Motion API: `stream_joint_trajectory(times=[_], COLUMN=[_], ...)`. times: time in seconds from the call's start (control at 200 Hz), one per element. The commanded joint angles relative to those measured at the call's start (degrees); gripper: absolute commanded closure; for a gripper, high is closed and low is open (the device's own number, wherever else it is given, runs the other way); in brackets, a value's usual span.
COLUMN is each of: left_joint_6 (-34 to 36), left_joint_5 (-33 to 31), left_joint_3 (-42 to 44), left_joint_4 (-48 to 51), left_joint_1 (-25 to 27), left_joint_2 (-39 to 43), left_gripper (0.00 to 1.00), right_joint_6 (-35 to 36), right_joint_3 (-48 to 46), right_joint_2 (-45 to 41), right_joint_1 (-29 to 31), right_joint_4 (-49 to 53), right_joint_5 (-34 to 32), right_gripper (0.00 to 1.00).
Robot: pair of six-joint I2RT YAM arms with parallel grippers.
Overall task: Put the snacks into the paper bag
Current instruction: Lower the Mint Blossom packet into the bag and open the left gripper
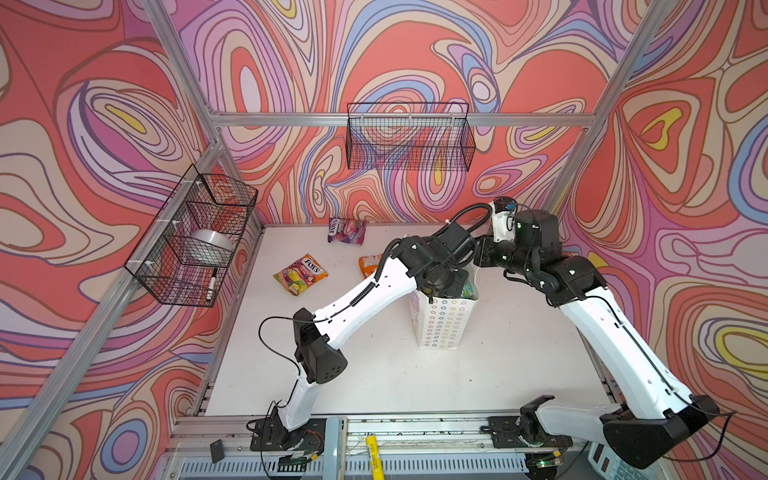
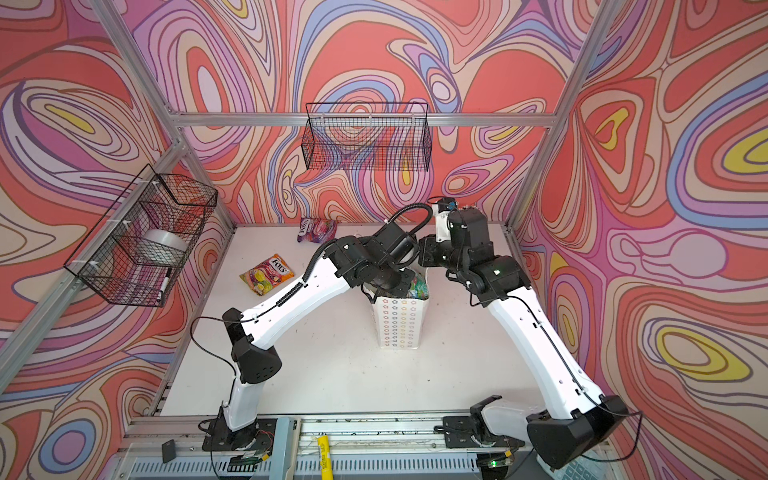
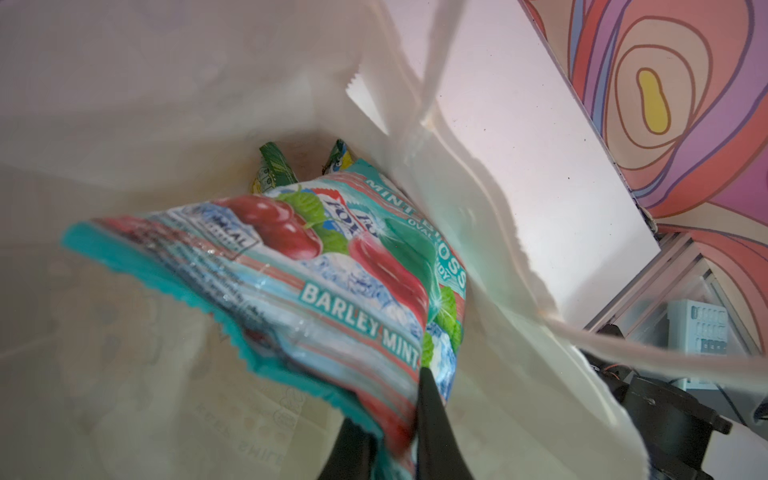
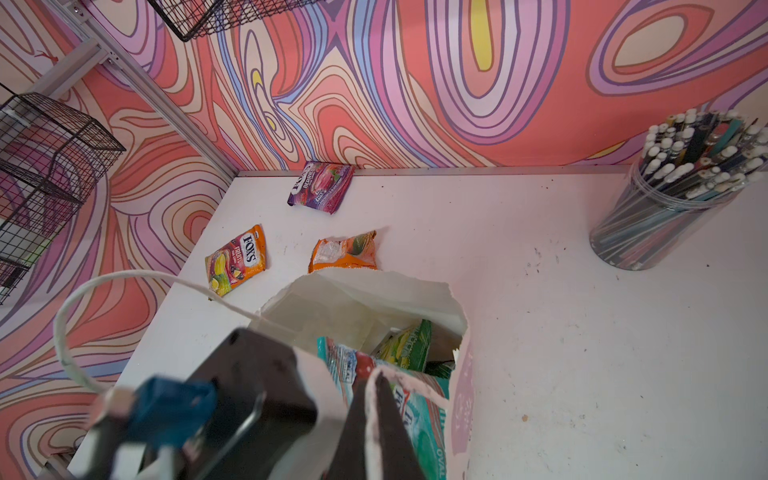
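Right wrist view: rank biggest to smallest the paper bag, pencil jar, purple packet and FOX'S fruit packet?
1. paper bag, nearest the camera
2. pencil jar
3. purple packet and FOX'S fruit packet: look alike

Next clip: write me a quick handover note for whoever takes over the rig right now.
Claws: left claw shut on the teal packet inside the paper bag, not yet released; right claw shut on the bag's rim.
Done: green packets in the bag.
Left: release the teal one, then bag the purple packet, orange packet and red-yellow FOX'S packet lying on the table.
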State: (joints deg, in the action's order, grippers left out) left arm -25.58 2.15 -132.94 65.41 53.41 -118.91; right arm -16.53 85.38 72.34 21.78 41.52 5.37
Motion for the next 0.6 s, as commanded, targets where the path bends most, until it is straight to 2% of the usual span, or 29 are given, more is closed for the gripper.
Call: stream_joint_trajectory(times=[0.0,0.06,0.235,0.401,0.596], left_joint_6=[-1.01,-1.14,-2.35,-3.13,-3.26], left_joint_5=[4.49,4.06,0.41,1.55,3.98], left_joint_3=[0.20,-0.50,-0.45,3.11,5.19], left_joint_4=[-1.34,-1.38,-0.68,-3.78,-7.40], left_joint_1=[-1.81,-1.97,-1.98,-1.81,-1.68], left_joint_2=[-2.19,-2.12,0.98,6.93,13.47], left_gripper=[0.73,0.59,0.34,0.22,0.14], right_joint_6=[0.67,0.71,0.81,0.87,0.71], right_joint_3=[-0.14,-0.22,-0.22,-0.31,-0.31], right_joint_2=[-1.26,-1.37,-1.35,-1.37,-1.17], right_joint_1=[0.22,0.23,0.19,0.24,0.21], right_joint_4=[-2.53,-2.58,-2.54,-2.75,-2.78], right_joint_5=[0.46,0.30,-0.01,0.00,0.22], right_gripper=[1.00,1.00,1.00,1.00,1.00])
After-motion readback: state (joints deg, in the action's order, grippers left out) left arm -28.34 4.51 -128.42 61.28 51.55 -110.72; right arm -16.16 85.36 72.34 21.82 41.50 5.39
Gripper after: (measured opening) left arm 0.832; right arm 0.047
